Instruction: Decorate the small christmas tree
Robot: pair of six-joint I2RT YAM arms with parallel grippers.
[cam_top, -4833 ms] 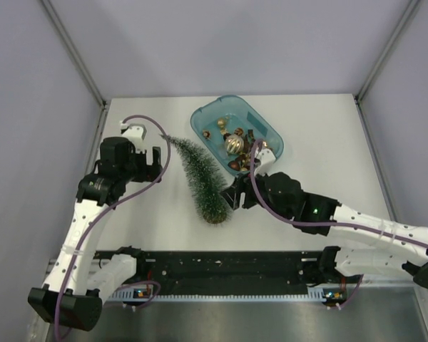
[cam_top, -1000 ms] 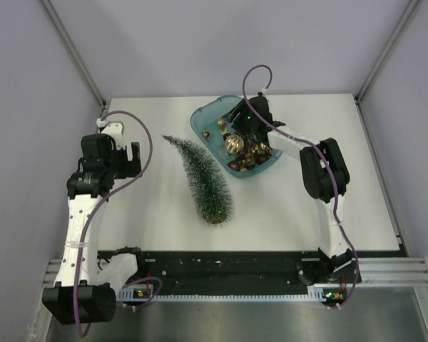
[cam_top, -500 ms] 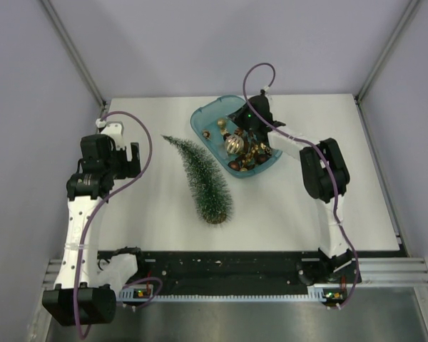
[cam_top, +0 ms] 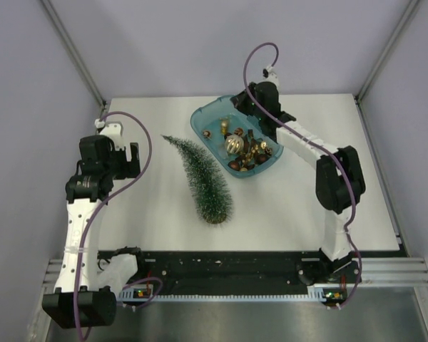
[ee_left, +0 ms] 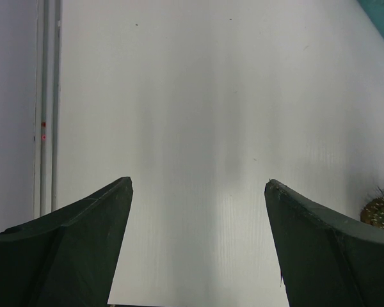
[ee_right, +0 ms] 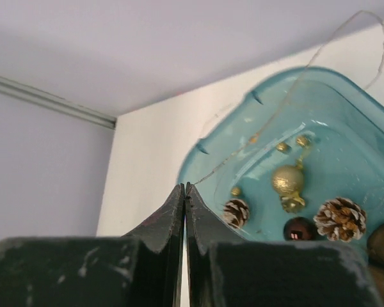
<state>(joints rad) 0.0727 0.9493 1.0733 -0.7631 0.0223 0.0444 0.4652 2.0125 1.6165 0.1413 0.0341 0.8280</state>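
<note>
The right gripper [ee_right: 185, 187], closed on a thin golden thread [ee_right: 294, 82] above the teal plastic tray [ee_right: 352, 166], should next, I think, carry it to the frosted green bottle-brush tree [cam_top: 203, 182]; the left gripper [ee_left: 198, 181] stands wide apart.

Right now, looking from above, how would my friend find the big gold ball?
Find the white table, then the blue-green tray at its far side. Among the smaller decorations inside, the gold ball is the biggest round thing, near the middle.
</note>
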